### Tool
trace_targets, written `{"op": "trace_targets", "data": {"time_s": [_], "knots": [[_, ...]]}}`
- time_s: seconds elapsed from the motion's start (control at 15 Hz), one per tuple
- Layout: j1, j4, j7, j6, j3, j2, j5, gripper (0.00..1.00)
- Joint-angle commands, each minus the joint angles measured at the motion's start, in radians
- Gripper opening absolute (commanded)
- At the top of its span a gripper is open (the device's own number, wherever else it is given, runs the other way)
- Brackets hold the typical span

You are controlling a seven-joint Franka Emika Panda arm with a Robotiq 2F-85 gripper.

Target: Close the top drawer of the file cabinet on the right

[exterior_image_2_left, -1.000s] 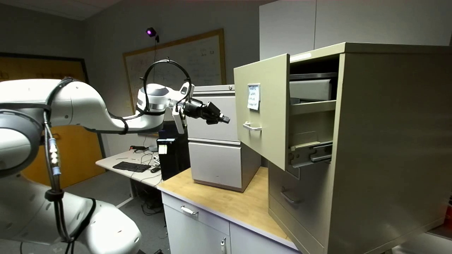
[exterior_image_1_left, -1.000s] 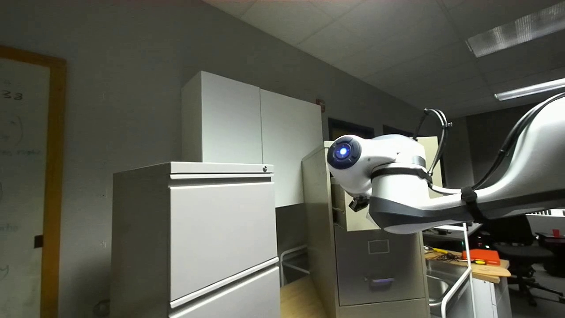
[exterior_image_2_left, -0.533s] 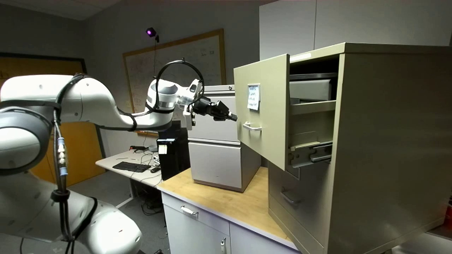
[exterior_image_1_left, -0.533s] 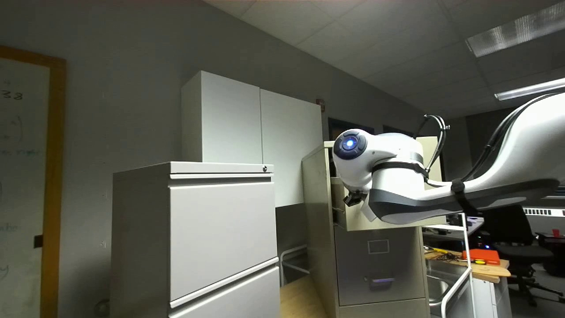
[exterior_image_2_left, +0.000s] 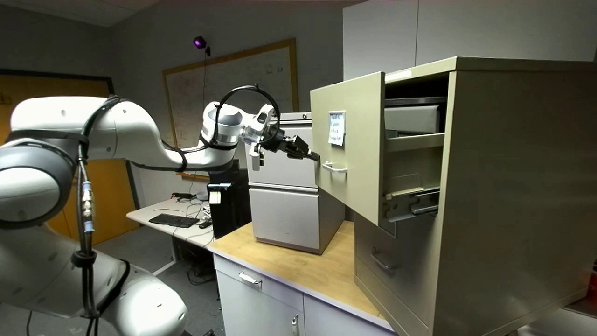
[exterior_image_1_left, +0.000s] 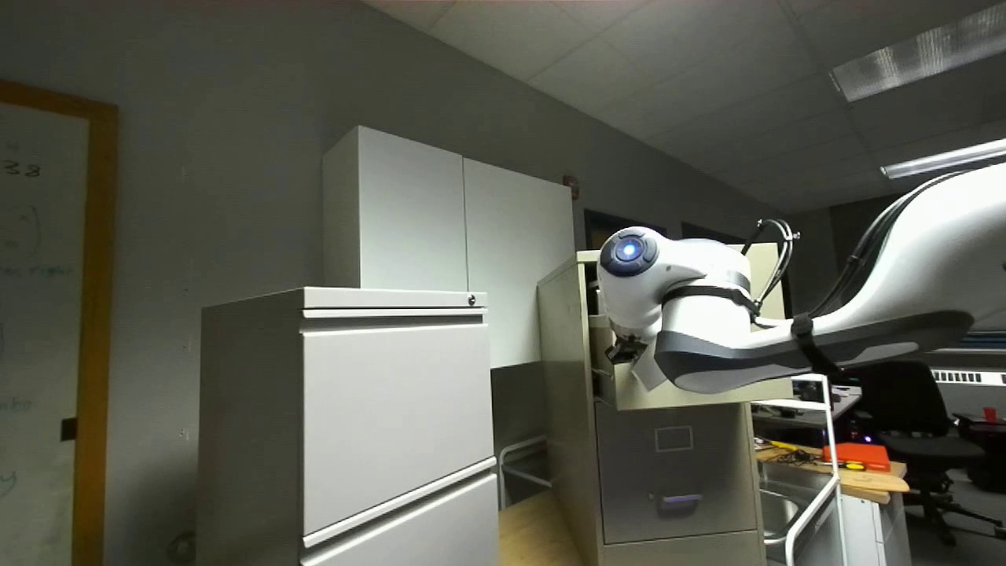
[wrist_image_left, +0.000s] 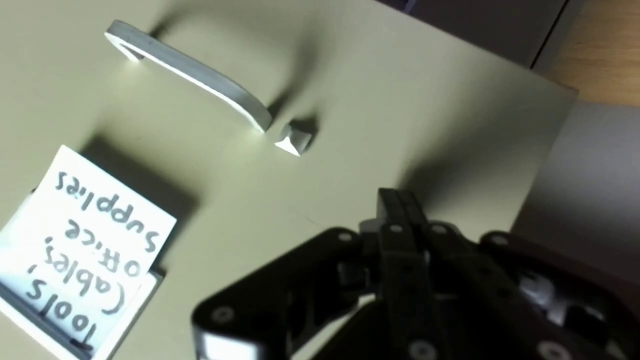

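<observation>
Jaws held together, their tips stand right at the front of the top drawer [wrist_image_left: 250, 180], toward one side edge; whether they touch the metal I cannot tell. On that front, shown in the wrist view, sit a small faceted knob [wrist_image_left: 295, 139], the silvery handle [wrist_image_left: 195, 75] just beside it, and a note [wrist_image_left: 85, 245] reading "Tools, Cables, Office supplies". The drawer stands well out of the file cabinet [exterior_image_2_left: 513, 186], its metal runner [exterior_image_2_left: 410, 207] and a pale box-like thing [exterior_image_2_left: 413, 119] visible behind the front in an exterior view. Farther back, a pale grey cabinet [exterior_image_2_left: 284, 217] rests on the wooden tabletop [exterior_image_2_left: 275, 259]. Beyond, in both exterior views, come a white cupboard [exterior_image_2_left: 380, 37] and a whiteboard [exterior_image_2_left: 247, 72] on the wall [exterior_image_2_left: 319, 28].
</observation>
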Motion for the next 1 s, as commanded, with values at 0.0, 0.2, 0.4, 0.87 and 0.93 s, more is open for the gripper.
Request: {"op": "trace_targets", "data": {"time_s": [0.0,0.2,0.4,0.87,0.93], "knots": [[-0.010,0.068,0.034,0.087,-0.050,0.093,0.006,0.00],[-0.018,0.101,0.034,0.123,-0.077,0.137,0.028,0.00],[-0.028,0.148,0.018,0.161,-0.111,0.196,0.068,0.00],[-0.071,0.290,-0.046,0.245,-0.169,0.349,0.217,0.00],[-0.077,0.314,-0.061,0.250,-0.172,0.370,0.246,0.00]]}}
